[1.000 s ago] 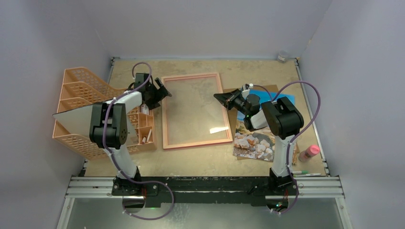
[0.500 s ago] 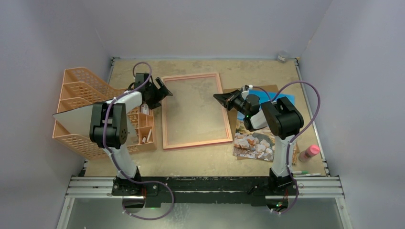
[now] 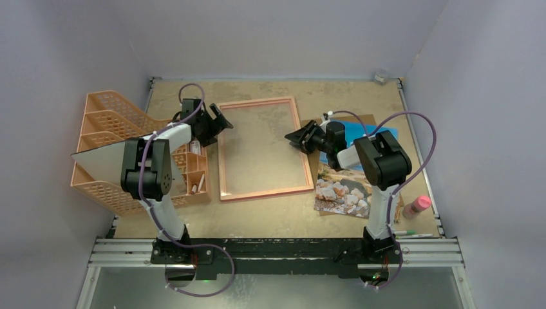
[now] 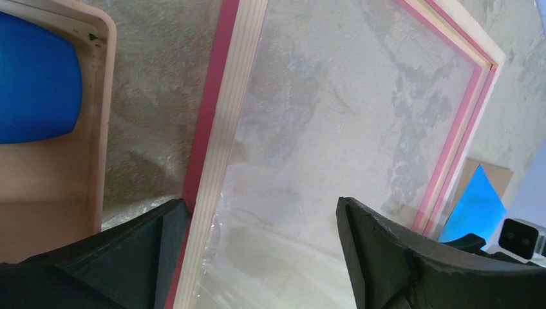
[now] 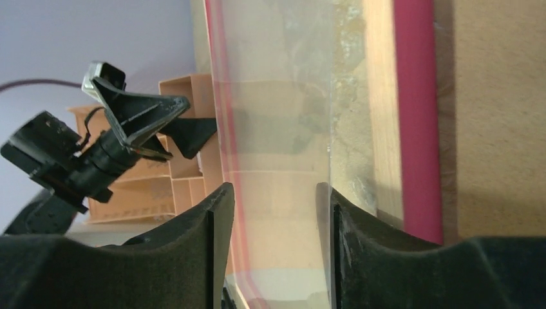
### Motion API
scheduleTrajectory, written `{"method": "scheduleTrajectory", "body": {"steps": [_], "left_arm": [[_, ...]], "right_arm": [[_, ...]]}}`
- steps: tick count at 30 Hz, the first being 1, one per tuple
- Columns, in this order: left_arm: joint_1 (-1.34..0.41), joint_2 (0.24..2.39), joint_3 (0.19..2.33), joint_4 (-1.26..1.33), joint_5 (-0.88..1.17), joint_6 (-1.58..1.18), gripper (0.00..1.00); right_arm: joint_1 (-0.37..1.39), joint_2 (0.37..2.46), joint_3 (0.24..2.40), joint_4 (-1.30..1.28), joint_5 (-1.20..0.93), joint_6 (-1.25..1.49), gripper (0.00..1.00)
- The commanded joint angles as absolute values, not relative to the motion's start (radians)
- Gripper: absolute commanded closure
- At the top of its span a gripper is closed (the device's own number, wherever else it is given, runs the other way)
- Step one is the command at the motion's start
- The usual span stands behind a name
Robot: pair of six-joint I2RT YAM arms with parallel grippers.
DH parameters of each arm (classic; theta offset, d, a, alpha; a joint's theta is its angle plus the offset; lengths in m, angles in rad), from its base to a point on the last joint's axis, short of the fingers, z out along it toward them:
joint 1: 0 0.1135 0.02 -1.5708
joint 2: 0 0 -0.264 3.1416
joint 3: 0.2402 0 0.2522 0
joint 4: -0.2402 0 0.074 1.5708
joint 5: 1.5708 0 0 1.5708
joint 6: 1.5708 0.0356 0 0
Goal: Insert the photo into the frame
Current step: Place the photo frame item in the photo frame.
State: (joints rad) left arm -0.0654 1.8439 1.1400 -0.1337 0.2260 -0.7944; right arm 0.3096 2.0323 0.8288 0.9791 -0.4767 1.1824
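Thin rectangular pink-red picture frame [image 3: 265, 191] lies flat on the sandy bench [image 3: 277, 215], its glazing bare. The rectangular paper coast photo [image 3: 341, 193] lies just right of it, outside, partly under the right arm. Left arm's fingers [image 4: 148, 251] are spread wide at the frame's left rail. Right arm's fingers [image 5: 187, 244] are parted at its right rail and hold nothing. Insertion judged not yet begun.

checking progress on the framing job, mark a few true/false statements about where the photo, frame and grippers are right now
1. The photo is already inside the frame. False: it lies outside, to the right of the frame.
2. The left gripper is open. True.
3. The orange organiser stands right of the frame. False: it stands on the left.
4. The right gripper reaches over the frame's right rail. True.
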Motion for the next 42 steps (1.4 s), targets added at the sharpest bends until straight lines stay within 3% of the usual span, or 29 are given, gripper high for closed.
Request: {"method": "scheduleTrajectory", "body": {"steps": [1, 4, 10, 14, 30, 42], "left_arm": [[-0.057, 1.812, 1.147, -0.096, 0.242, -0.806, 0.11], [-0.053, 1.812, 1.159, -0.1, 0.247, -0.806, 0.11], [-0.042, 1.806, 1.171, -0.101, 0.267, -0.807, 0.11], [-0.031, 1.801, 1.182, -0.104, 0.28, -0.805, 0.11], [-0.026, 1.83, 1.198, -0.142, 0.288, -0.772, 0.11], [-0.027, 1.845, 1.209, -0.155, 0.287, -0.765, 0.12]], "right_arm": [[0.316, 1.968, 0.879, 0.932, -0.555, 1.029, 0.47], [0.316, 1.973, 0.91, 0.92, -0.599, 1.006, 0.54], [0.316, 1.971, 0.945, 0.85, -0.643, 0.94, 0.86], [0.316, 1.968, 0.968, 0.792, -0.633, 0.888, 0.99], [0.309, 2.007, 1.06, 0.637, -0.611, 0.753, 1.0], [0.309, 2.007, 1.03, 0.78, -0.652, 0.791, 1.0]]}}
